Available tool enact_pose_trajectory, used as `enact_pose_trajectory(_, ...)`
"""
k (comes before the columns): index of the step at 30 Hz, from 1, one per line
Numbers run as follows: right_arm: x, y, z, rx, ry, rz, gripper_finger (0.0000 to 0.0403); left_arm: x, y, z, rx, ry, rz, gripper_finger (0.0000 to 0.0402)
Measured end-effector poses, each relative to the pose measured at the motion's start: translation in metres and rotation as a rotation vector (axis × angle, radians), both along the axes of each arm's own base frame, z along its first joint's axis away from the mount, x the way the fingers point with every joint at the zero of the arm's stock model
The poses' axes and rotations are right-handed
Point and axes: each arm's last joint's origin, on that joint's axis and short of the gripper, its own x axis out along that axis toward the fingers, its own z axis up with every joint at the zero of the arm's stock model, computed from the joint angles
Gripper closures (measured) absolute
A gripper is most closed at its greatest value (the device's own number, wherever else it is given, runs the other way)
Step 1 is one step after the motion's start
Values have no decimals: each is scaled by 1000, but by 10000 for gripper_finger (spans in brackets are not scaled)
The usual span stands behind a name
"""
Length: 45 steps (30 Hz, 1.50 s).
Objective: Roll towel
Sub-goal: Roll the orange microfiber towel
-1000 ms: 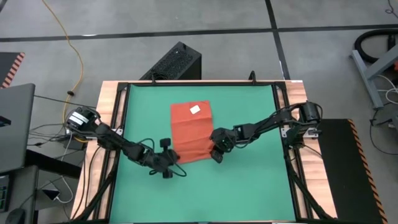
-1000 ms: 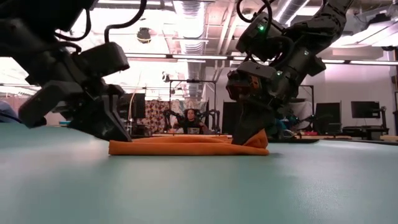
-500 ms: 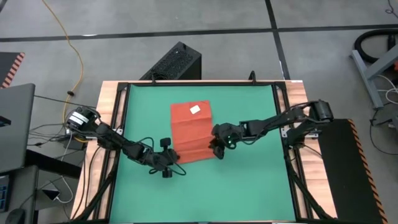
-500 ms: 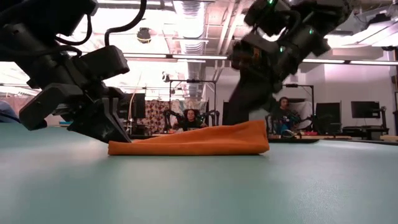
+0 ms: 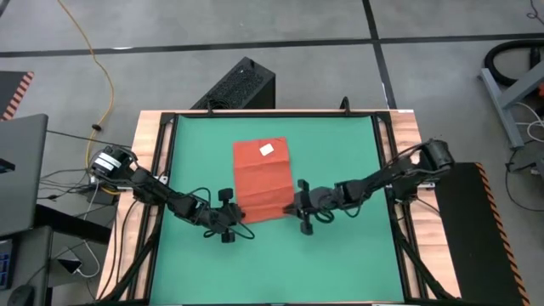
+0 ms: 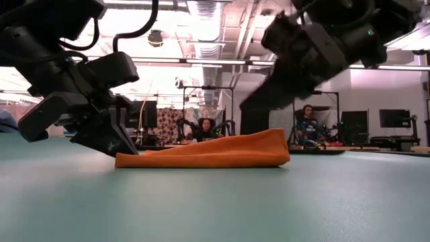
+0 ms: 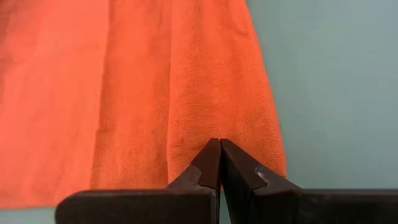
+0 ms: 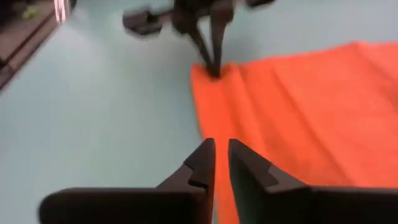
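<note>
Green mat [image 5: 340, 161] fills your table | towel [image 5: 262, 180] lies flat at frame centre, white tag [image 5: 267, 150] up top | left gripper [image 5: 231, 219] pinches towel's lower-left corner, fingers together | right gripper [image 5: 299, 206] beside lower-right edge, fingers narrowly apart, holding nothing

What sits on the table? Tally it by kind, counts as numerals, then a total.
Orange-red soft cloth towel with a small white tag: 1
Green mat covering the table top: 1
Dark two-finger grippers: 2, the left gripper shut on the towel's near corner, the right gripper at its other near corner
Total: 4
</note>
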Motion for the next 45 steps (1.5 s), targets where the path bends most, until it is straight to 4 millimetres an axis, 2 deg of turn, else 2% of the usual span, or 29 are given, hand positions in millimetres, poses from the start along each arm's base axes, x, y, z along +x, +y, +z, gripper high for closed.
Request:
enact_pose_trajectory(8,8,-12,-39,-9,133,-60,376,0,0,-1,-22,5,13,401)
enact_pose_trajectory(12,9,-19,-50,15,175,-100,385,-1,0,-1,-22,14,0,401)
enact_pose_trajectory(19,10,-15,-62,67,210,-133,384,0,-1,0,-28,7,-17,401)
enact_pose_trajectory(23,9,-9,-63,88,215,-152,384,6,-10,11,2,-47,-84,401)
enact_pose_trajectory(27,6,2,-64,110,215,-180,385,10,-15,21,84,-103,-70,401)
enact_pose_trajectory(40,-5,41,-62,229,141,-310,385,12,-16,12,39,-103,-61,401)
enact_pose_trajectory(45,-5,48,-57,172,73,-276,379,14,-19,0,42,-77,-63,401)
